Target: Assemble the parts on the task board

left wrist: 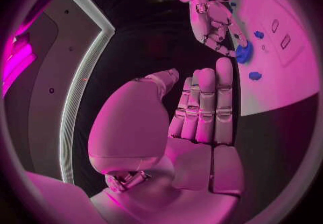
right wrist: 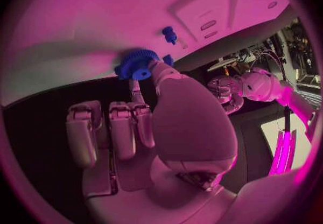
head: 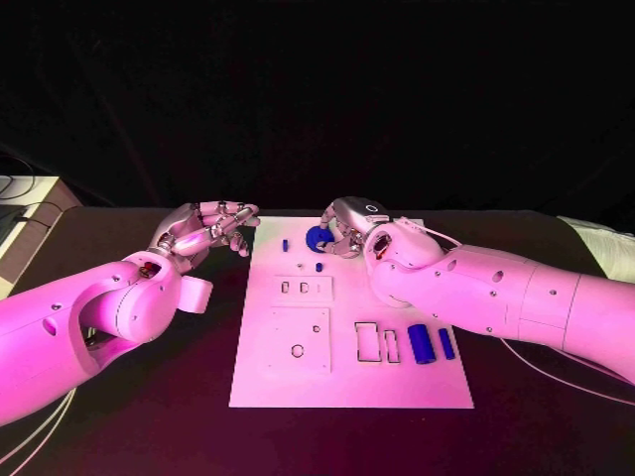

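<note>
Flat white rectangular task board (head: pixel 349 382), lying mid-table. Blue toothed gear part (head: pixel 317 238) at its far end; small blue peg (head: pixel 287 244) beside it; two blue cylinders (head: pixel 421 343) lying near the right edge.

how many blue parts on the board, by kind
gear, at the right hand: 1
small pegs near the board's far end: 2
cylinders near the right edge: 2
total: 5 blue parts
</note>
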